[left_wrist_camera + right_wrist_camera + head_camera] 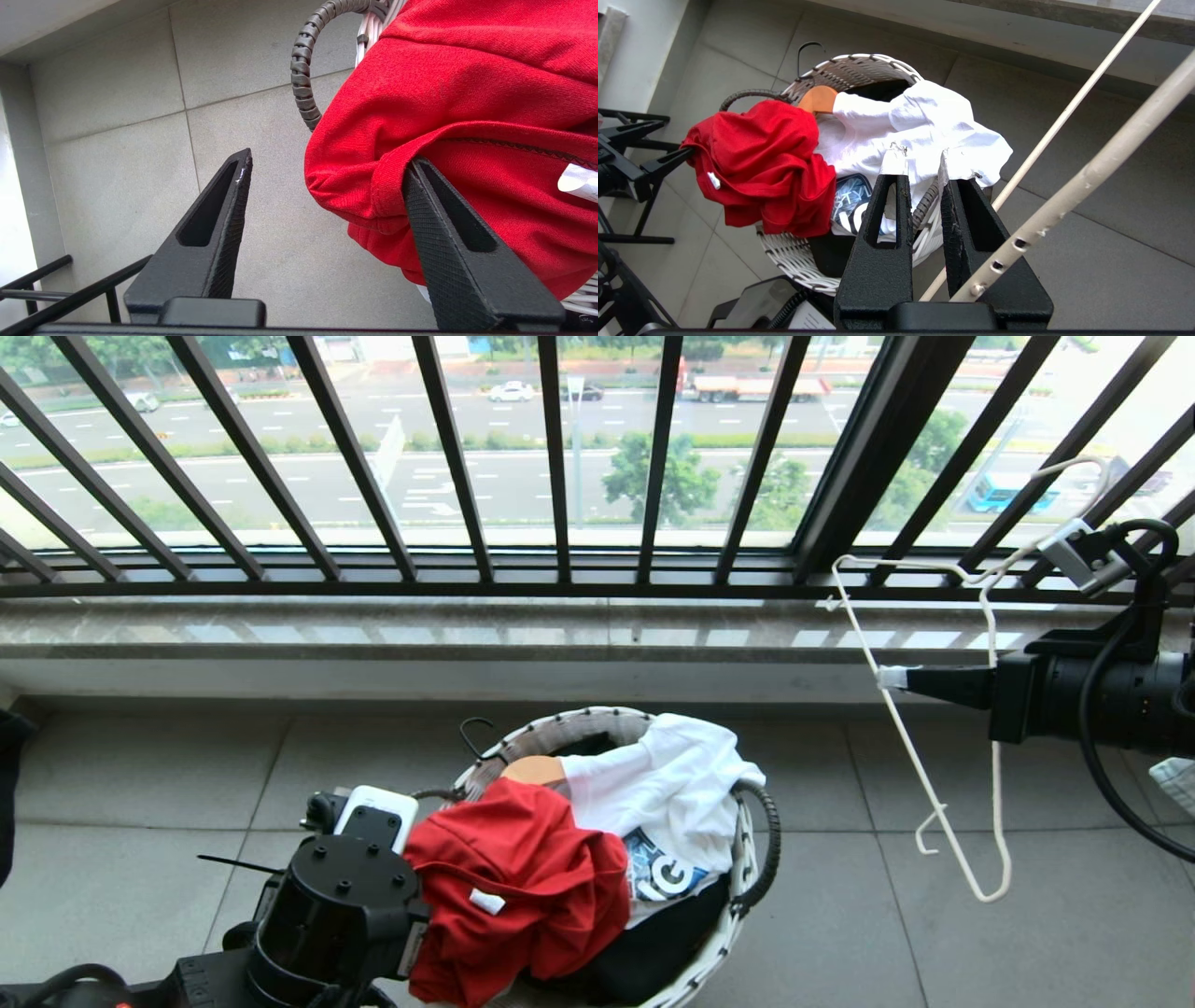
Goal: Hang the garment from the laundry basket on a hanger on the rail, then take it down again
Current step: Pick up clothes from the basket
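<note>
Jaws of the left gripper (327, 177) stand partly apart at the near left edge of the basket (738, 887), with a bunched fold of the red shirt (518, 887) reaching in between them; one finger (448, 242) presses against the cloth, the other stands clear of it over bare floor, so nothing is clamped. From the right wrist view the same gripper (668, 161) meets the shirt's outer edge. The shirt lies crumpled, draped over the basket's left rim and hanging partly outside it, with no clear long axis; a small white tag shows on it. A dark corded handle (303, 70) loops up just beside the cloth.

Beside the red shirt in the basket lies a white shirt (667, 784) with blue print, spilling over the right rim, and black cloth (644, 952) sits under both. A wooden hanger (532, 770) pokes up between the red and white shirts, its dark hook above the far rim.

Off to the right, well apart from the basket, the right gripper (892, 677) is clenched on the wire hanger (934, 784), pinching one of its thin arms. That hanger hangs in the air, tilted, long axis running from near the floor up toward the window, hook (1074, 495) uppermost.

Beyond lie the tiled floor (187, 775), a stone sill (420, 630) and the black window bars (448, 457), with a road outside.
</note>
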### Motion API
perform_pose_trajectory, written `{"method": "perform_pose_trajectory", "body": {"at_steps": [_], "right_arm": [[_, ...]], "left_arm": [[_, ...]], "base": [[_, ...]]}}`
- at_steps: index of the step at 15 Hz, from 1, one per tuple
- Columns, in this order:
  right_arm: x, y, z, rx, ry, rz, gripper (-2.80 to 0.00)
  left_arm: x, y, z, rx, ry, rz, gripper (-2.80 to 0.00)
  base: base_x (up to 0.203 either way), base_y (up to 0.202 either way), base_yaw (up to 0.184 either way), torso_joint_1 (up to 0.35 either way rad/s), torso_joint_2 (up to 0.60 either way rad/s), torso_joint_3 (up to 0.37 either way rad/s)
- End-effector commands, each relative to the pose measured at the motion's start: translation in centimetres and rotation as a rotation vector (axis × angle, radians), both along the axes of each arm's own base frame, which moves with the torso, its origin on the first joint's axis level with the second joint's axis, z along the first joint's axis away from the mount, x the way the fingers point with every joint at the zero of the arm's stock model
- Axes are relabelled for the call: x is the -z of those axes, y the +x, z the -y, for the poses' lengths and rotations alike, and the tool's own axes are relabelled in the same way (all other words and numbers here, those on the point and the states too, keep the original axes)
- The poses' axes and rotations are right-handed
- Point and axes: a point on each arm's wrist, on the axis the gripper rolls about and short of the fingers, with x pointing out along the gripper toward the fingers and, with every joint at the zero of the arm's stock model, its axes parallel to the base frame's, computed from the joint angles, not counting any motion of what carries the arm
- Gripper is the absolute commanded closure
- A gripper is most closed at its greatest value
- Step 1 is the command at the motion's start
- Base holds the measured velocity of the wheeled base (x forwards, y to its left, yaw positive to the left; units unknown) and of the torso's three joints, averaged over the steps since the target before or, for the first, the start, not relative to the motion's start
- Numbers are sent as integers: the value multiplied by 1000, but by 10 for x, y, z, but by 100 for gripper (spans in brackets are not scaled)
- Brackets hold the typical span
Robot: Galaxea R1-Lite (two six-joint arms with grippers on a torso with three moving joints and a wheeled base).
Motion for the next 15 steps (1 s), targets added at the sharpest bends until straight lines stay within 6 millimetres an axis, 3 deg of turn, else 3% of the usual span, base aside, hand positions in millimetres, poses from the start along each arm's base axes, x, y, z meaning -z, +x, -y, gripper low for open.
{"method": "perform_pose_trajectory", "body": {"at_steps": [1, 9, 12, 15], "right_arm": [[0, 0, 0, -3, 1, 0, 0], [-1, 0, 0, -3, 3, 3, 0], [-2, 1, 1, 1, 3, 6, 0], [-4, 2, 5, 22, 3, 12, 0]], "left_arm": [[0, 0, 0, -6, -1, 5, 0], [-13, 7, 2, 1, -1, 38, 0], [-47, 17, 13, 71, 3, 116, 0], [-89, 25, 25, 281, -61, 191, 0]], "base": [[0, 0, 0, 0, 0, 0], [0, 0, 0, 0, 0, 0], [0, 0, 0, 0, 0, 0], [0, 0, 0, 0, 0, 0]]}}
